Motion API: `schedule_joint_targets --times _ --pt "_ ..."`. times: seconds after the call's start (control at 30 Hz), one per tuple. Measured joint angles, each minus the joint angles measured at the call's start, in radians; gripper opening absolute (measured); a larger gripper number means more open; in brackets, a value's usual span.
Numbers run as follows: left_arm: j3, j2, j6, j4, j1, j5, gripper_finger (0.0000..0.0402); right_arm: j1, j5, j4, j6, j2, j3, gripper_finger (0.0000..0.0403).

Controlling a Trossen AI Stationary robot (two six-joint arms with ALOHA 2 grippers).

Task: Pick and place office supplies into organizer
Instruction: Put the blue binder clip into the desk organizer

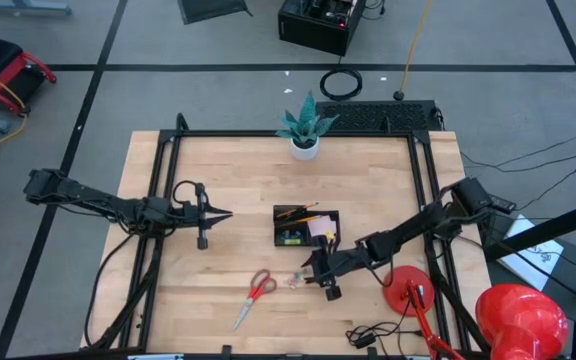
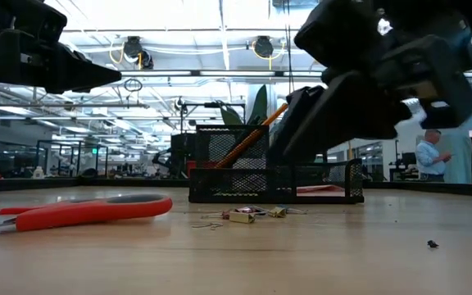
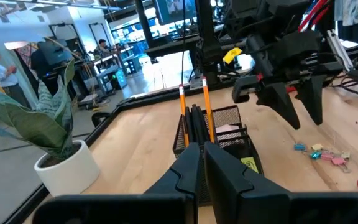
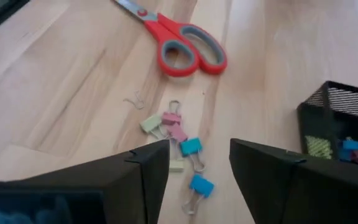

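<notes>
At the centre of the counter (image 1: 228, 250), the organizer (image 1: 306, 227) was found partly loaded: orange pencils (image 3: 205, 107) and black pens (image 3: 195, 118) were stood in one compartment, and the pink sticky-note pad (image 1: 321, 229) and a yellow piece (image 3: 248, 164) were lodged in the other. Left outside were the red-handled scissors (image 1: 256, 293), near and to the left of the organizer, and the cluster of small clips (image 4: 178, 134) just beside them. The right gripper (image 4: 199, 163) was positioned above the clips with its fingers parted and nothing held. The left gripper (image 1: 223, 214) was parked well left of the organizer, fingers closed and empty. Roughly half the task was judged complete.
</notes>
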Motion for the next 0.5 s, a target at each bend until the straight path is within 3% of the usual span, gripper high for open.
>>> schedule_joint_targets --times 0.5 --pt "0.000 0.000 0.004 -0.014 0.000 0.000 0.0031 -0.009 0.000 -0.011 -0.026 0.032 -0.016 0.0156"
